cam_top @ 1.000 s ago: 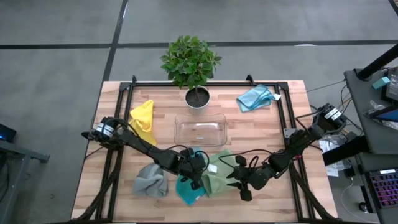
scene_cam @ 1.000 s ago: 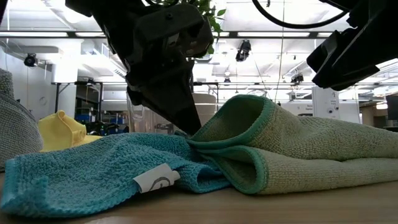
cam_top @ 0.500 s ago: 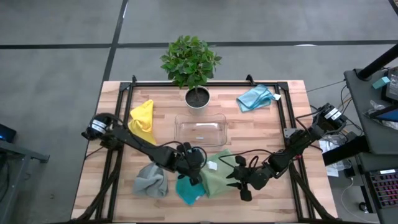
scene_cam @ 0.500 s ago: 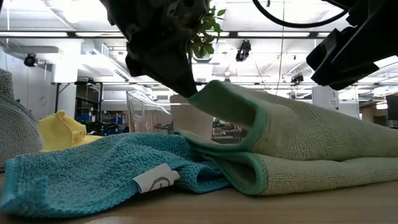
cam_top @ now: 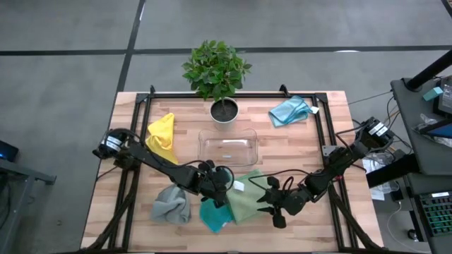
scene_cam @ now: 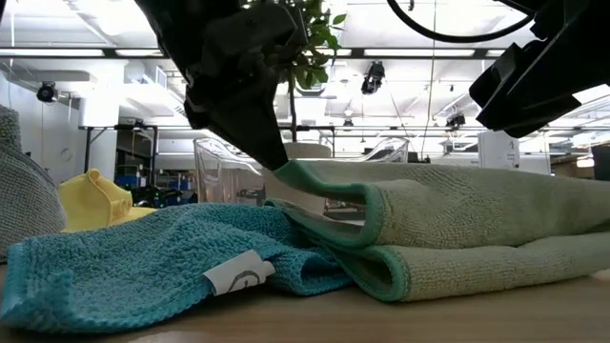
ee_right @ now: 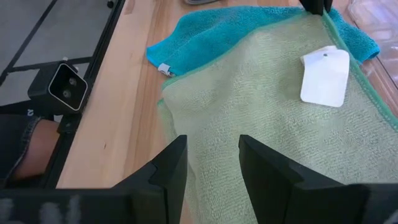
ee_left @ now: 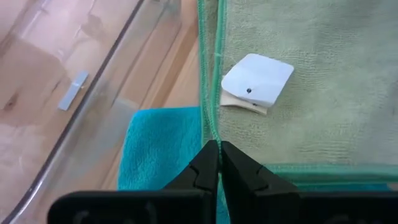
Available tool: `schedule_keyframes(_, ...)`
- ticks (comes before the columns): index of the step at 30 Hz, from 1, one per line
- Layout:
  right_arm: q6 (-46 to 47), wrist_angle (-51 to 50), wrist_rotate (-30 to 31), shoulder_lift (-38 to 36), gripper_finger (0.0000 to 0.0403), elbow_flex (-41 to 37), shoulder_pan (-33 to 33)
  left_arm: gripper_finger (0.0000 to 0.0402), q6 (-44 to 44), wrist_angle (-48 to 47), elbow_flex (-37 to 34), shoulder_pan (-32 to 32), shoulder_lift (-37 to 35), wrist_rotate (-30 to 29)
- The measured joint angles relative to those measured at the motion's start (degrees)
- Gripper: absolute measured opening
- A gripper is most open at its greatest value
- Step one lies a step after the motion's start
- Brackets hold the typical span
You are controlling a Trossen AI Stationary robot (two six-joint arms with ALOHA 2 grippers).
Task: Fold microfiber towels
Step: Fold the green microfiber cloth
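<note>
A: Where's the sage green towel (cam_top: pixel 247 201)?

B: Near the counter's (cam_top: pixel 296 148) front edge, overlapping the teal towel (cam_top: pixel 214 214). Left hand (ee_left: pixel 213 163) pinches its hem, mid-fold.

A: Right hand (ee_right: pixel 211 163)?

B: Fingers apart, hovering just above. Next, lay that edge square.

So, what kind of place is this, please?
Probably a robotics lab or workshop hall. The low view shows ceiling lamps and equipment racks behind, and the high view shows a wooden table framed with rails on a grey floor.

Plant (cam_top: pixel 217 68) behind tray (cam_top: pixel 227 147) (towels (cam_top: pixel 245 201) in front)
</note>
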Motion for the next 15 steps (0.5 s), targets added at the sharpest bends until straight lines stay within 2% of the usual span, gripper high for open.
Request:
schedule_keyframes(6,0.02,-0.04,-0.05,0.00,0.0134,0.00,0.01,0.0017,-1.94,-0.08,-0.02,0.00,2.09,-0.12)
schedule_keyframes(15,2.09,-2.78,-0.66,-2.12,0.0134,0.00,0.65,0.0122,-1.91,-0.10,0.17,-0.08,0.57,1.20)
